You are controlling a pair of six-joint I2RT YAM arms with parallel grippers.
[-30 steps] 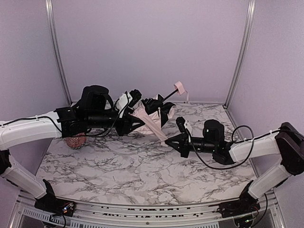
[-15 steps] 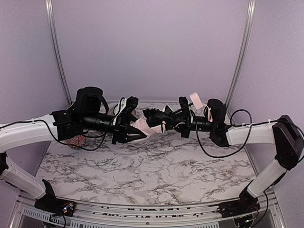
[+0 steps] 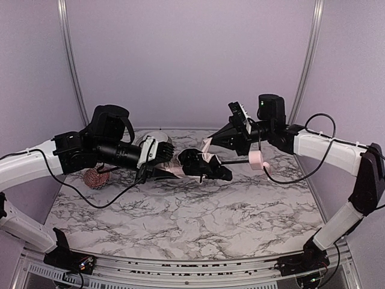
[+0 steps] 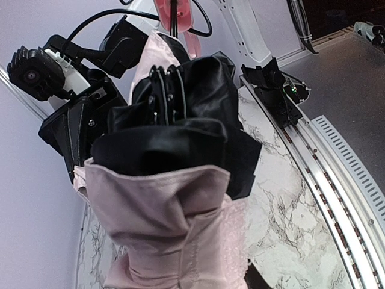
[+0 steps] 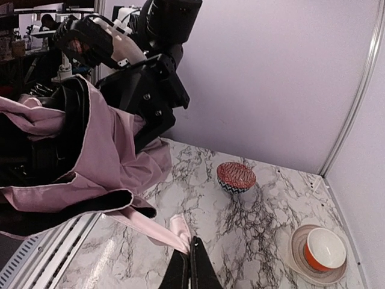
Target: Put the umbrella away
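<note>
Pink umbrella [image 3: 200, 164] hangs btwn both: L gripper [image 3: 161, 162] clamps its canopy end, R gripper [image 3: 215, 143] pinches a fabric flap.

Left arm [image 3: 30, 165] and right arm [image 3: 328, 147] with glossy white tubular shells, matte black joints, thin looping black cables [image 3: 102, 206], tapered black right gripper [image 5: 191, 256]

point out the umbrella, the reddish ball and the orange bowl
umbrella [image 3: 201, 165], top external view, bunched black fabric
reddish ball [image 3: 95, 179], top external view, its visible lower half
orange bowl [image 5: 325, 245], right wrist view, its white inside
</note>
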